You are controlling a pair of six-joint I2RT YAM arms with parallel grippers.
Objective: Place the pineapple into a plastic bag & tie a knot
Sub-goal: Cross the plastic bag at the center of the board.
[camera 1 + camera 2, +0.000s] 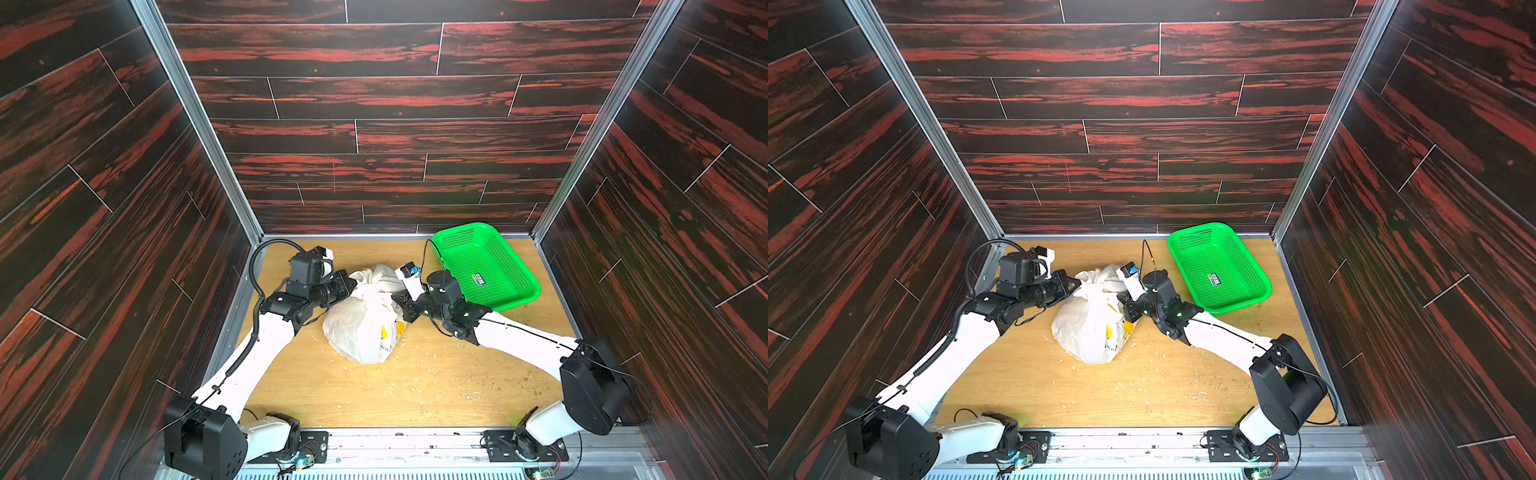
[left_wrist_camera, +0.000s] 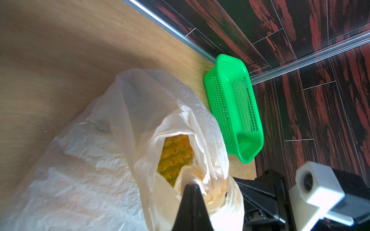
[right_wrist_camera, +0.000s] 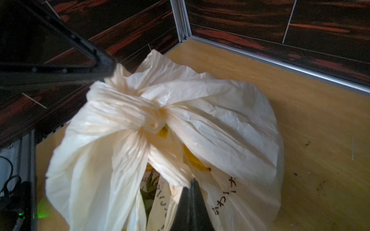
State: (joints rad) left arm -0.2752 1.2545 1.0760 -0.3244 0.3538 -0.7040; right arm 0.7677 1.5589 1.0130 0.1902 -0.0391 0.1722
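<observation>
Right wrist view has the knot [image 3: 154, 118] in the middle of the picture: the white handle straps of the plastic bag [image 3: 230, 128] cross once and bunch into a small twist, with loop ends standing out on its far side. In both top views the bag lies on the wooden table [image 1: 415, 386] between the two arms, in the far half, with the green basket [image 1: 461, 239] just to its right by the far wall. The pineapple [image 2: 176, 156] is inside; its yellow skin shows through a gap in the film below the twist.

The left gripper [image 3: 108, 70] is closed, pinching a strap end on the left of the knot. The right gripper [image 3: 193, 182] is closed too, with a strap running into its tips on the near right.

My worry is that the twist looks like a single crossing, not a locked knot. If either pinch lets go now, the slick film would likely slide back and the mouth would open again. A hard outward pull brings other risks: the thin strap could stretch and tear at the fingertips, or slip out of a pinch that holds little film. An uneven pull could drag or tip the bag, and the green leaves seen under the right strap might pierce it. The right arm is close to the basket and could nudge it
</observation>
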